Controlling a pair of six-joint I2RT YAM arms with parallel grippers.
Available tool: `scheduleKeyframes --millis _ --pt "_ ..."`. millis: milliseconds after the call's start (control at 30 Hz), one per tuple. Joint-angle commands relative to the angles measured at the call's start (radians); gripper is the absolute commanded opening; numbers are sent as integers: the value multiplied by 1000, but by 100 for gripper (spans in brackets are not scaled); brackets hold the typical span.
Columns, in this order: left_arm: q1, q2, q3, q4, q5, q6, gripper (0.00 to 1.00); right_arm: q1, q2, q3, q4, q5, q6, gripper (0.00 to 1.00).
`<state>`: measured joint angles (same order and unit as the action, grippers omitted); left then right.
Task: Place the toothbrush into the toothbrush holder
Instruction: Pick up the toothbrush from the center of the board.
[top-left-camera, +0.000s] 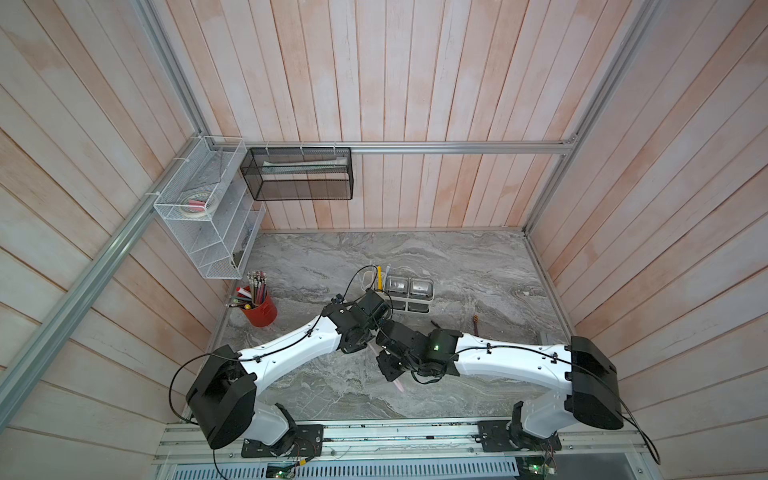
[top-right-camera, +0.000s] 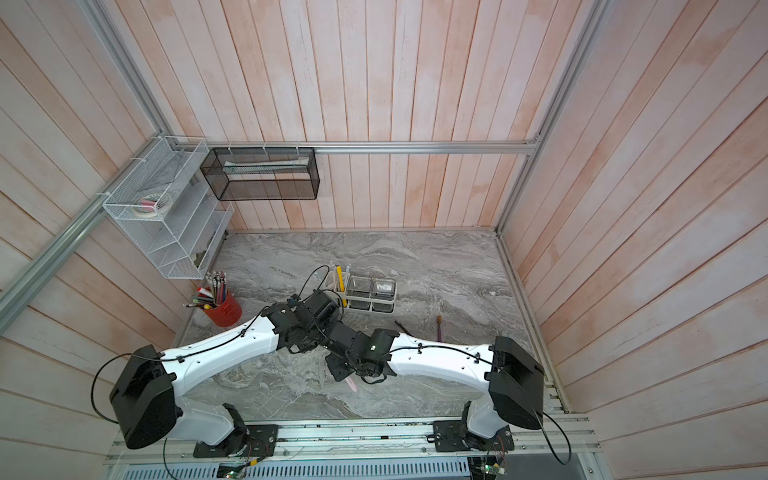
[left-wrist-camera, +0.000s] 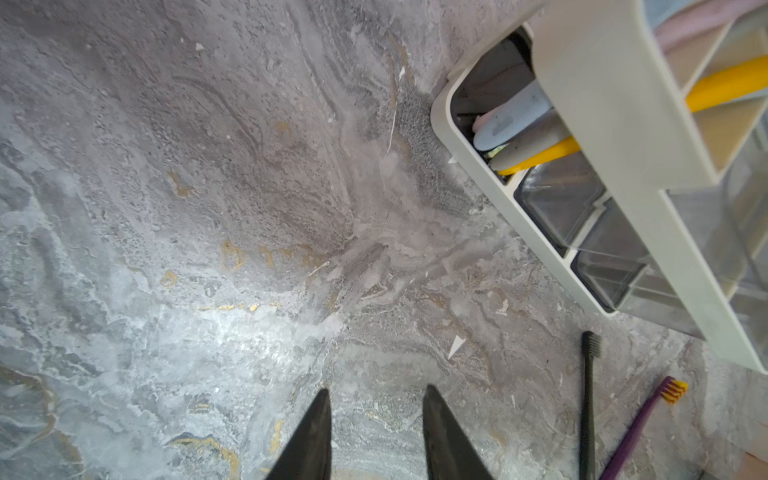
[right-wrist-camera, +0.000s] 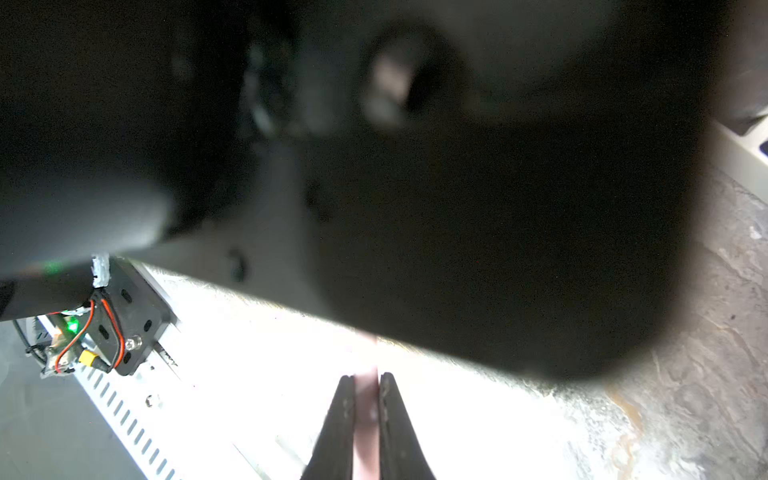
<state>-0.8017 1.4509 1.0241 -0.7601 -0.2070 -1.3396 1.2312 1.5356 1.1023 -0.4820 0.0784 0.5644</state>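
Observation:
My right gripper (right-wrist-camera: 366, 376) is shut on a pink toothbrush (right-wrist-camera: 366, 401). One pink end (top-left-camera: 400, 385) (top-right-camera: 352, 385) sticks out below the gripper body toward the table's front in both top views. The white toothbrush holder (top-left-camera: 409, 307) (top-right-camera: 370, 309) stands mid-table, with several brushes, one of them yellow, in its slotted end and two clear cups beside them. My left gripper (left-wrist-camera: 378, 390) is open over bare marble with nothing between its fingers. It is close to the holder (left-wrist-camera: 602, 104). The left wrist hides most of the right wrist view.
A black toothbrush (left-wrist-camera: 588, 399) and a purple one (left-wrist-camera: 640, 428) lie on the table near the holder's cup end. A red cup of pencils (top-left-camera: 259, 309) stands at the left. A white wire basket (top-left-camera: 199, 208) and a black mesh basket (top-left-camera: 297, 174) hang on the walls.

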Motion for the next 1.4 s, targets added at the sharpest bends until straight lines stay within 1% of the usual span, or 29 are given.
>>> scheduleKeyframes --millis 0,33,67,133,500,600,767,867,967,1067,1200,1267,1367 --pt "14 5 -18 69 62 -5 38 22 10 -6 15 -9 -12 0" --pt "18 3 -24 76 72 -4 37 22 9 -10 17 -6 -11 0" --pt "23 -1 -30 85 80 -3 34 22 7 -13 19 -5 -9 0" --pt "28 -4 -35 86 87 -6 33 22 7 -13 21 -8 -9 0" --pt "56 -22 -15 56 83 14 32 22 18 -15 7 1 -13 0" --pt "59 -24 -15 50 91 21 35 22 18 -10 -3 19 -14 0" --pt "62 -39 -24 43 94 25 35 22 23 -12 -16 38 -12 0" --pt "62 -50 -33 49 99 22 32 22 24 -10 -20 49 -9 0" --pt "64 -54 -36 50 109 22 32 22 27 -9 -21 52 -9 0" --pt "70 -59 -35 46 113 26 26 22 34 -8 -30 62 -6 0" --pt "74 -64 -29 37 119 32 26 22 31 -6 -38 82 -6 0" --pt "76 -72 -28 29 117 35 29 22 25 -6 -39 87 -4 0" --pt "79 -89 -43 37 121 35 29 22 25 -10 -36 87 -3 0"
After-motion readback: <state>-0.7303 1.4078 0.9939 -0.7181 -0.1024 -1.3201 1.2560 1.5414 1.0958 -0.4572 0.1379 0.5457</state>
